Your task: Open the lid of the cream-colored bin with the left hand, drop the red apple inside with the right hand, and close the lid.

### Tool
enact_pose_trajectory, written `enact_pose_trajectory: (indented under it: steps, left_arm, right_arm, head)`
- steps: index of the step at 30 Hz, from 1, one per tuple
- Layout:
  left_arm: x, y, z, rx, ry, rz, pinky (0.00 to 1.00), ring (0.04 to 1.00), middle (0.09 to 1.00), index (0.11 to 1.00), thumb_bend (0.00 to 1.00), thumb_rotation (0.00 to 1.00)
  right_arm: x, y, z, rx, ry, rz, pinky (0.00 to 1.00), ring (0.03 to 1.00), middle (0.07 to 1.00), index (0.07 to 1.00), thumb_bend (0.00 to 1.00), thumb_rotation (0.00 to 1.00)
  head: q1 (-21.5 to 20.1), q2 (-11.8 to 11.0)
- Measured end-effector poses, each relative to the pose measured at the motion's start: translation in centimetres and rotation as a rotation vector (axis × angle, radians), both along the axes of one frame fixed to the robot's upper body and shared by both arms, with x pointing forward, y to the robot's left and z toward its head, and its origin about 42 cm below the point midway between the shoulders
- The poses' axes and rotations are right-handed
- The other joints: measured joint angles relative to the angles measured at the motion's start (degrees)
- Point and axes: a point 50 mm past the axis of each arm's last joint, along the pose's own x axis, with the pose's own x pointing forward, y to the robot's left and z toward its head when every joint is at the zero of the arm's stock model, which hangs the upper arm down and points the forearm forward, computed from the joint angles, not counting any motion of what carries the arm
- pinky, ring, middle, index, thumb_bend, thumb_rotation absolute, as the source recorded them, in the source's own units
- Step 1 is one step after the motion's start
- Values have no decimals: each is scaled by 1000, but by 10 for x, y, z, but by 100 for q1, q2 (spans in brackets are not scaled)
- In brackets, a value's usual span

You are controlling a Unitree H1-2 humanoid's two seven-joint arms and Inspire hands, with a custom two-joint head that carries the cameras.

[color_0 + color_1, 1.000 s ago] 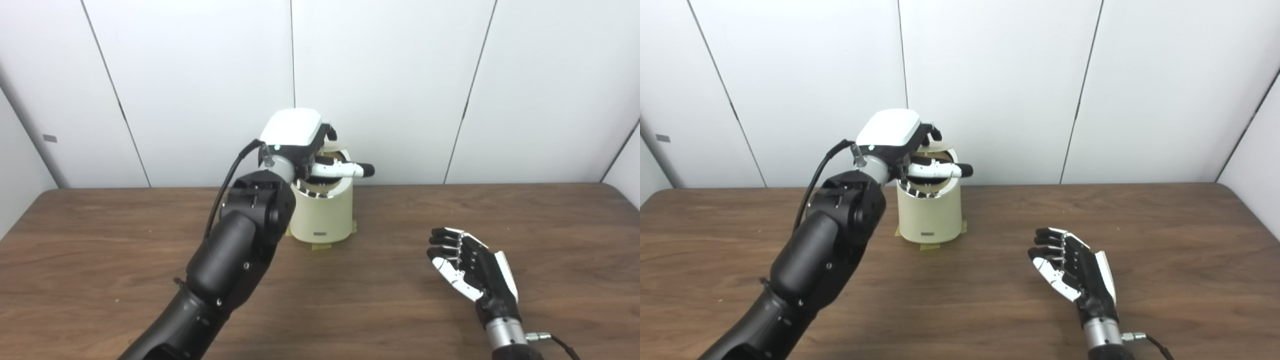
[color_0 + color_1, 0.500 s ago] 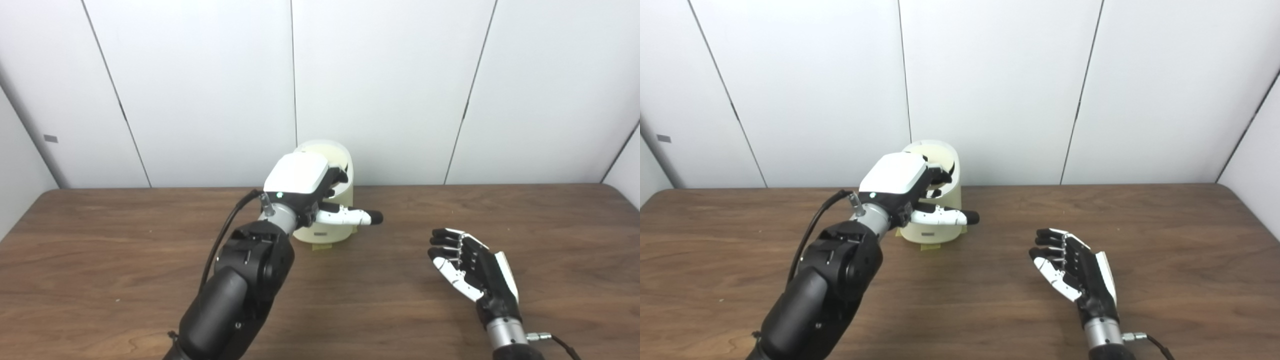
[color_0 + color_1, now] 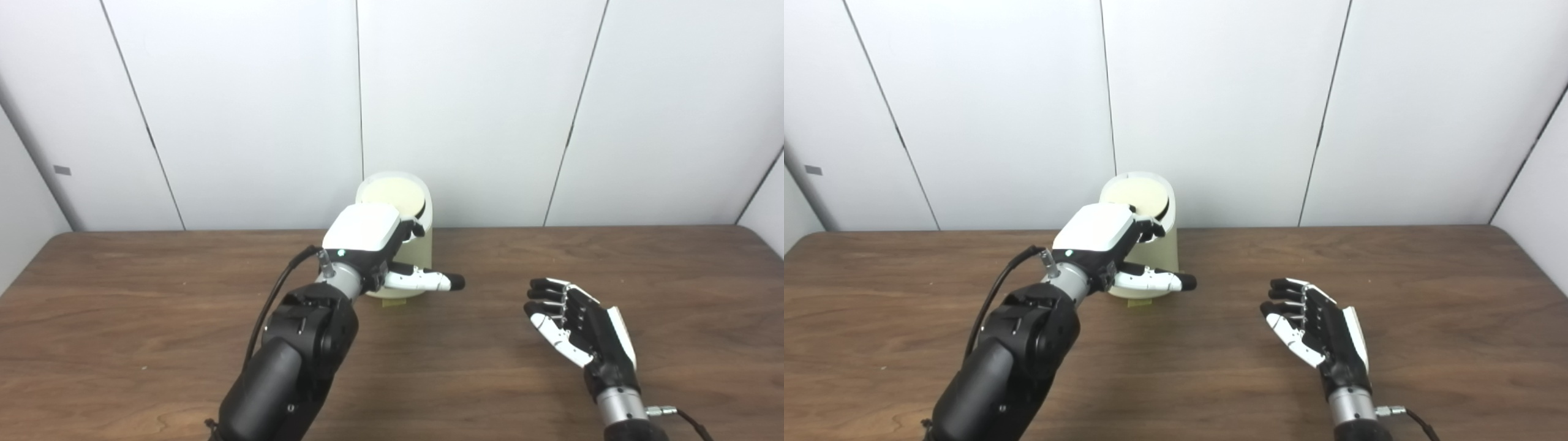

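At the back of the worktop: a cream-coloured cylindrical plastic bin (image 3: 411, 245) stands upright near the white panelled wall (image 3: 245, 92), roughly midway across the dark brown wood-grain worktop (image 3: 122, 318).
Bin top: the cream round lid (image 3: 392, 195) lies over the opening, seated inside the rim — a thin dark gap shows along its right edge in the right eye view.
Bin base: bits of yellowish tape (image 3: 392, 302) peek out where the bin meets the worktop.
Left hand: the black-and-white robot left hand (image 3: 373, 245) sits in front of the bin's left side, its white back plate facing up and covering part of the bin wall.
Left fingers: curled loosely at the bin's upper front, with black fingertips (image 3: 415, 228) just below the lid; whether they touch the bin cannot be told. The thumb (image 3: 425, 280) sticks out sideways to the right, level with the bin's lower part. Nothing is seen held.
Left arm: the bulky black forearm (image 3: 288, 361) rises from the bottom edge, with a black cable (image 3: 275, 300) looping up to the wrist.
Right hand: the black-and-white robot right hand (image 3: 1314, 327) rests well apart from the bin, over on the right of the worktop — palm turned up and leftward.
Right fingers: close together and gently bent, holding nothing.
Red apple: not visible in either view; its place cannot be told.
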Motion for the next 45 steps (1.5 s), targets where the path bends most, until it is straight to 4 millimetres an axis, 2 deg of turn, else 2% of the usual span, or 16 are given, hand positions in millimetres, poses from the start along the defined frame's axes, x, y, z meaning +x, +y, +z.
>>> enact_pose_trajectory:
  steps: [5, 10, 16, 24, 32, 35, 37, 40, 41, 42, 43, 45]
  left_arm:
    - [4, 4, -1, -32, 4, 0, 1000, 923, 802, 790, 1000, 880]
    - [10, 9, -3, -90, 2, -26, 1000, 835, 785, 771, 957, 821]
    - [18, 20, -7, -148, -10, -70, 1000, 779, 826, 828, 992, 755]
    - [26, 22, -7, -124, -42, -91, 1000, 686, 843, 854, 982, 695]
    - [30, 23, -7, -111, -46, -100, 1000, 721, 844, 858, 977, 653]
    - [30, 24, -8, -116, -51, -99, 1000, 702, 829, 838, 966, 639]
    - [30, 24, -10, -124, -74, -95, 1000, 674, 796, 816, 923, 638]
    - [30, 25, -17, -155, -151, -94, 1000, 783, 798, 834, 789, 654]
    - [29, 25, -21, -169, -175, -93, 1000, 837, 826, 855, 762, 661]
    - [27, 26, -27, -190, -204, -85, 1000, 925, 891, 904, 720, 679]
    - [26, 25, -32, -207, -227, -86, 1000, 962, 945, 951, 684, 723]
    - [23, 26, -40, -225, -260, -90, 1000, 993, 989, 990, 638, 799]
  right_arm:
    - [0, 0, 0, 0, 1, 2, 507, 623, 674, 675, 253, 394]
    - [0, 0, -1, 2, 10, 2, 502, 624, 680, 682, 260, 403]
    - [0, 1, -1, 3, 11, 7, 509, 633, 691, 694, 264, 401]
    - [0, 3, -2, -11, 26, 15, 508, 640, 714, 726, 274, 431]
    - [1, 3, -3, -17, 43, 13, 511, 656, 737, 755, 266, 405]
    - [1, 3, -3, -17, 43, 12, 521, 659, 740, 755, 278, 411]
    - [1, 4, -3, -17, 44, 13, 525, 656, 739, 752, 276, 415]
    - [1, 4, -3, -18, 45, 12, 527, 658, 739, 750, 278, 400]
    - [1, 4, -3, -17, 45, 12, 527, 659, 739, 750, 277, 397]
    - [1, 4, -3, -16, 45, 12, 527, 660, 739, 751, 274, 407]
    - [0, 4, -3, -16, 45, 12, 524, 659, 739, 752, 274, 412]
    - [1, 4, -3, -17, 45, 12, 522, 659, 739, 753, 274, 419]
  head:
    - [9, -9]
    - [0, 0]
    - [0, -9]
    - [0, 9]
    - [-9, 0]
    - [-9, 0]
    - [-9, 0]
    - [-9, 0]
    - [-9, 0]
    - [0, 0]
    - [0, -9]
    - [-9, -17]
